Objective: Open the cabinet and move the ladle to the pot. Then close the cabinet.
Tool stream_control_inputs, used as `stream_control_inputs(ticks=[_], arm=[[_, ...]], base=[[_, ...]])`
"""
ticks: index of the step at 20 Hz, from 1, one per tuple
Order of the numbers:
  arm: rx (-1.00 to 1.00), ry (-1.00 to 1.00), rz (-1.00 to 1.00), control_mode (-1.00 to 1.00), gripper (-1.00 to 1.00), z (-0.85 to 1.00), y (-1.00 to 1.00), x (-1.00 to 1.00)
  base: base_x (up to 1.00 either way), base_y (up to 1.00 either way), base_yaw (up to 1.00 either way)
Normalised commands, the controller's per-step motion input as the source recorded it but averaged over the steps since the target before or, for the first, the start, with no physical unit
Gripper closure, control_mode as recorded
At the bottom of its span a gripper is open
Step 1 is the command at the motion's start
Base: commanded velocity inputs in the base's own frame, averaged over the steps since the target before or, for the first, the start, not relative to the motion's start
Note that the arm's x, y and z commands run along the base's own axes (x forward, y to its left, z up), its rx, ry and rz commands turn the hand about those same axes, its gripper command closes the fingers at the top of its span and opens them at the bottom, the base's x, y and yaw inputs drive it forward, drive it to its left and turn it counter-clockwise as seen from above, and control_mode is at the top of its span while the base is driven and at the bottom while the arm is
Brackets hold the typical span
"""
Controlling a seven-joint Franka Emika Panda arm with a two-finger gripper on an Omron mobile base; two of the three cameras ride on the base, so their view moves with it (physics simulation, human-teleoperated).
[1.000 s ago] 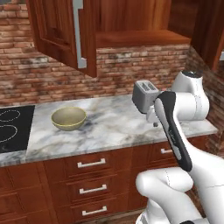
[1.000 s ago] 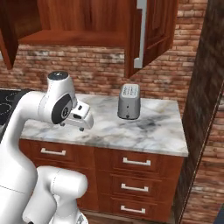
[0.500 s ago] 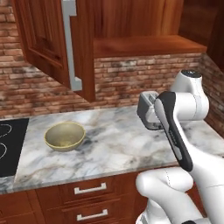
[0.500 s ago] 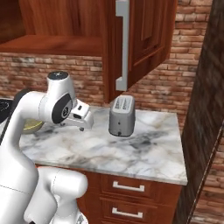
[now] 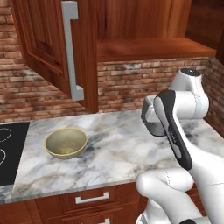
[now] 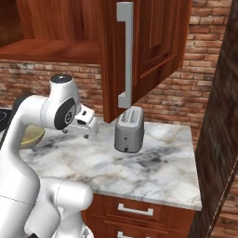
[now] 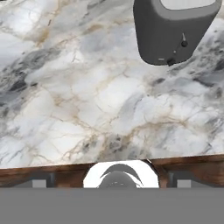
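2 open cabinet doors, 1 toaster, 1 bowl

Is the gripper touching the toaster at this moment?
Apart. In the right base view the gripper hangs above the marble counter with a clear stretch of counter between it and the toaster.

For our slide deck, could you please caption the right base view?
White arm beside a grey toaster on the marble counter, beneath the open cabinet door.
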Motion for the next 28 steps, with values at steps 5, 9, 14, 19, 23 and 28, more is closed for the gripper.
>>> stream_control_inputs(ticks=[5, 9, 14, 19, 23, 28], arm=[[-0.01, -0.26, 0.01, -1.00, -1.00, 0.29, 0.73, -0.80], [-0.11, -0.51, 0.00, -1.00, -1.00, 0.37, 1.00, -0.96], [-0.14, -0.58, 0.00, -1.00, -1.00, 0.42, 1.00, -0.90], [-0.09, -0.58, -0.04, -1.00, -1.00, 0.69, 0.95, -0.76], [-0.08, -0.55, -0.05, -1.00, -1.00, 0.50, 0.84, -0.49], [-0.08, -0.53, -0.09, -1.00, -1.00, 0.15, 0.72, 0.09]], base=[[0.00, 0.00, 0.00], [0.00, 0.00, 0.00], [0.00, 0.00, 0.00], [0.00, 0.00, 0.00], [0.00, 0.00, 0.00], [0.00, 0.00, 0.00]])
